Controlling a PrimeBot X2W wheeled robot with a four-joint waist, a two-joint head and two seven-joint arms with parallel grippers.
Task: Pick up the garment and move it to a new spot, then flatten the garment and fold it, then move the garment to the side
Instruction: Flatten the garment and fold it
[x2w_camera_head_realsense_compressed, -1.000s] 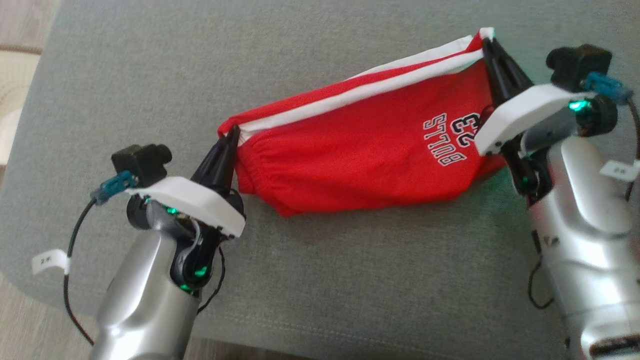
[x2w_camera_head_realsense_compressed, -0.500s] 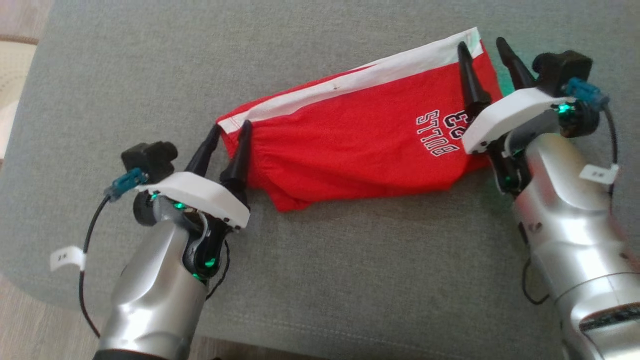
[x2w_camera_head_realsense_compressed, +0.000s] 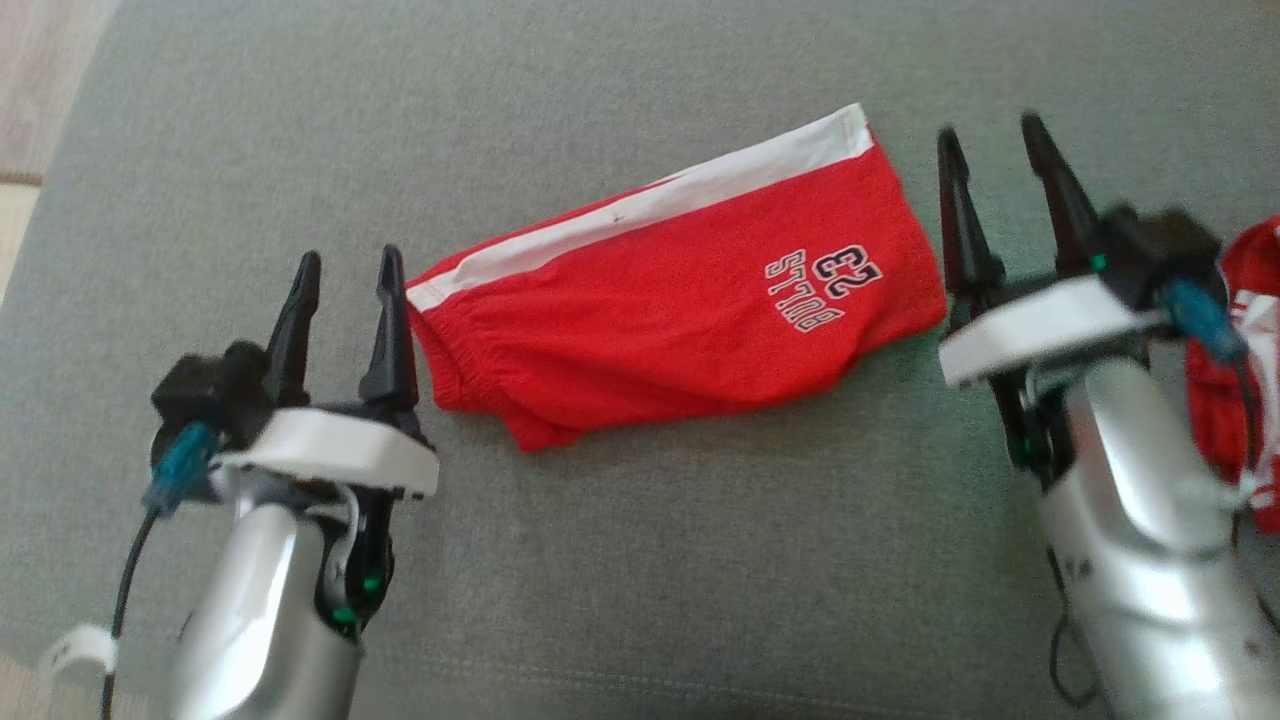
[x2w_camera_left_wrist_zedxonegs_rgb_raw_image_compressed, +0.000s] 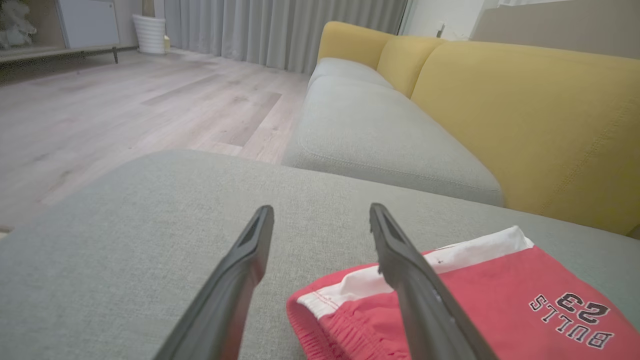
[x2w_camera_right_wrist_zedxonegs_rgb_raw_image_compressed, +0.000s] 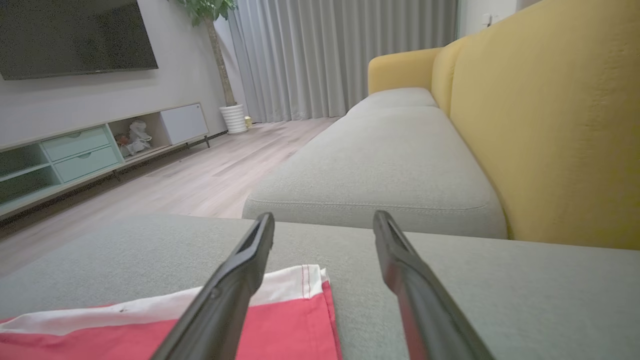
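Observation:
The garment (x2w_camera_head_realsense_compressed: 670, 300) is a pair of red shorts with a white side stripe and "BULLS 23" print, lying folded flat on the grey cushion (x2w_camera_head_realsense_compressed: 640, 560). My left gripper (x2w_camera_head_realsense_compressed: 347, 268) stands open just off the waistband end, holding nothing. At the hem end my right gripper (x2w_camera_head_realsense_compressed: 992, 143) is open too, with nothing between its fingers. The left wrist view has the garment (x2w_camera_left_wrist_zedxonegs_rgb_raw_image_compressed: 475, 310) at lower right under the right finger (x2w_camera_left_wrist_zedxonegs_rgb_raw_image_compressed: 400, 260). In the right wrist view its white-striped corner (x2w_camera_right_wrist_zedxonegs_rgb_raw_image_compressed: 280, 305) lies at lower left behind the left finger (x2w_camera_right_wrist_zedxonegs_rgb_raw_image_compressed: 235, 280).
Another red and white garment (x2w_camera_head_realsense_compressed: 1235, 350) lies at the right edge beside my right arm. A yellow sofa back (x2w_camera_left_wrist_zedxonegs_rgb_raw_image_compressed: 525, 115) and a second grey seat cushion (x2w_camera_right_wrist_zedxonegs_rgb_raw_image_compressed: 380, 165) lie beyond. Wooden floor (x2w_camera_left_wrist_zedxonegs_rgb_raw_image_compressed: 100, 110) runs off to the left, with a TV cabinet (x2w_camera_right_wrist_zedxonegs_rgb_raw_image_compressed: 90, 150) behind it.
Both grippers opened and let go of the garment, then drew back from its ends. The garment dropped from its stretched hold and lies flat. The head view shifted as well.

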